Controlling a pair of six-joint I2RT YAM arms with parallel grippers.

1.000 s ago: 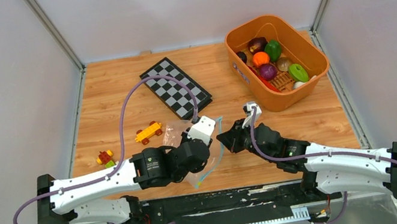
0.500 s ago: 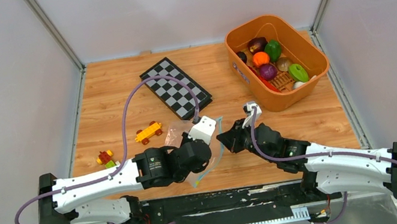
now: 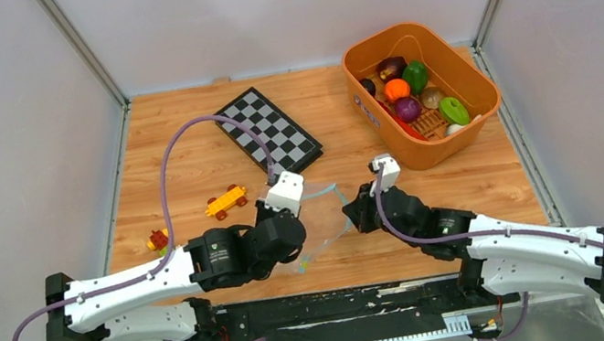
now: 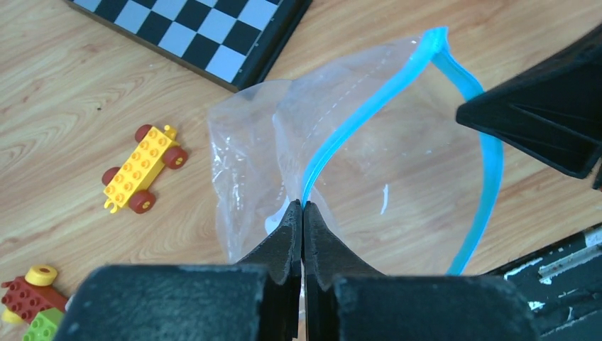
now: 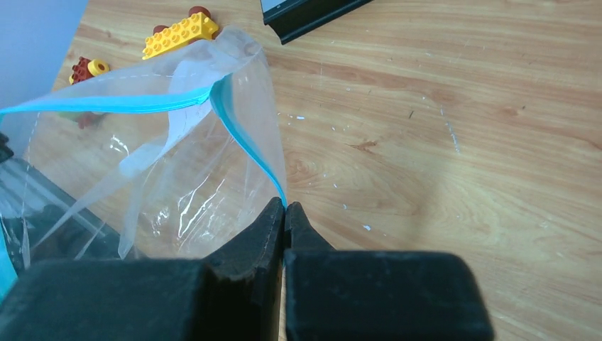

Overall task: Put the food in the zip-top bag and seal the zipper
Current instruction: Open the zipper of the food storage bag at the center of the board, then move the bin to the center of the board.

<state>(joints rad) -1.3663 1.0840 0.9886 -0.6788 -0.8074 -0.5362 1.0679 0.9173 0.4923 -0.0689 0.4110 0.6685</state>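
You are looking at two arms wearing white shells over black joints, the left arm (image 3: 136,282) and the right arm (image 3: 524,246). Each is trailing a lilac cable (image 3: 163,194), carrying a small white wrist block (image 3: 284,194), and ending in matte black, wedge-shaped fingers (image 4: 282,245).

Clear bag (image 4: 397,177), light-blue zipper (image 4: 493,177); black-white checkered board (image 3: 269,132); orange basket (image 3: 415,147); yellow car (image 3: 225,202).

Soft, bright overhead light falls evenly on the desk (image 3: 183,144); shadows are faint. In the wrist views the wood grain is sharp, while the left hand (image 4: 303,207) and right hand (image 5: 285,207) blur toward 6 o'clock. White glints speckle the zip-top bag (image 4: 397,177); the right wrist view is hazy at 10 o'clock.
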